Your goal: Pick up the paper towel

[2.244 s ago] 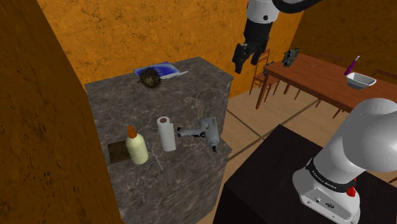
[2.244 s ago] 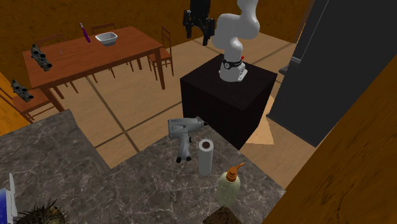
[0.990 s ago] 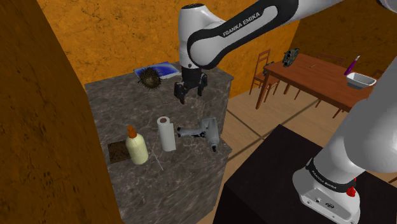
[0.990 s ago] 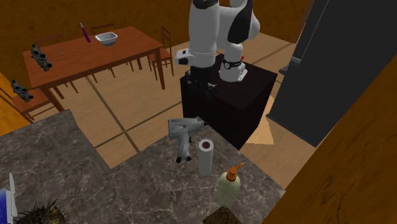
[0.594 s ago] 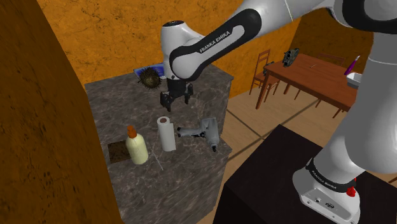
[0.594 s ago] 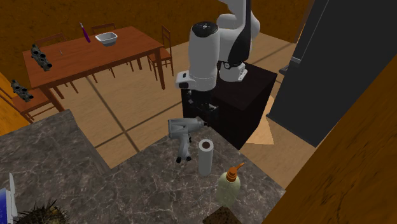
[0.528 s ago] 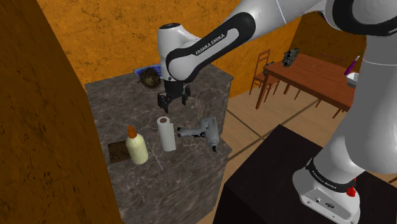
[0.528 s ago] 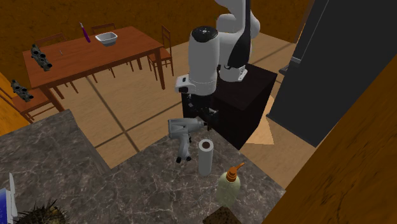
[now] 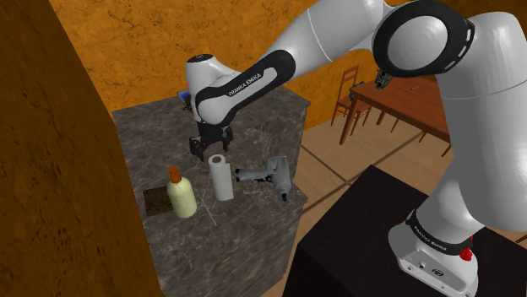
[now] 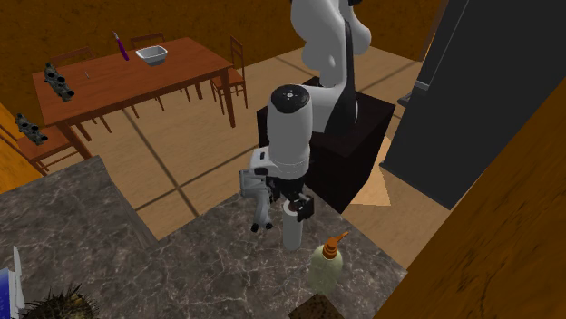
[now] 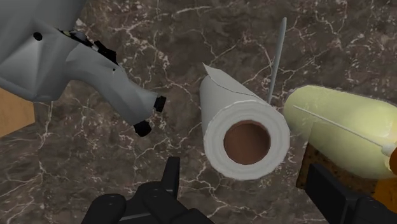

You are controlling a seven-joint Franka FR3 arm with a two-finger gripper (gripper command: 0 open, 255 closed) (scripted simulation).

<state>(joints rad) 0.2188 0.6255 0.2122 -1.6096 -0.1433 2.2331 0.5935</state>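
Hand (image 11: 245,173) moved over upright paper towel (image 11: 242,126); fingers apart, not touching it.

Paper towel (image 10: 292,236): in the second exterior view its top is covered by the arm's hand.
Grey power tool (image 10: 251,186): partly behind the arm in the second exterior view; cut off at the picture's edge in the wrist view.
Bottle (image 11: 337,124): cut off at the wrist view's edge.
Fingers (image 11: 170,180): their bases run off the wrist view's edge.
Spiky ball (image 10: 54,304): cut by the second exterior view's bottom edge.
Blue item (image 9: 182,95): a mere corner shows beside the arm; unidentifiable.
Dining table (image 9: 422,108): partly behind the arm.
Dark objects (image 10: 56,80): too small to identify.
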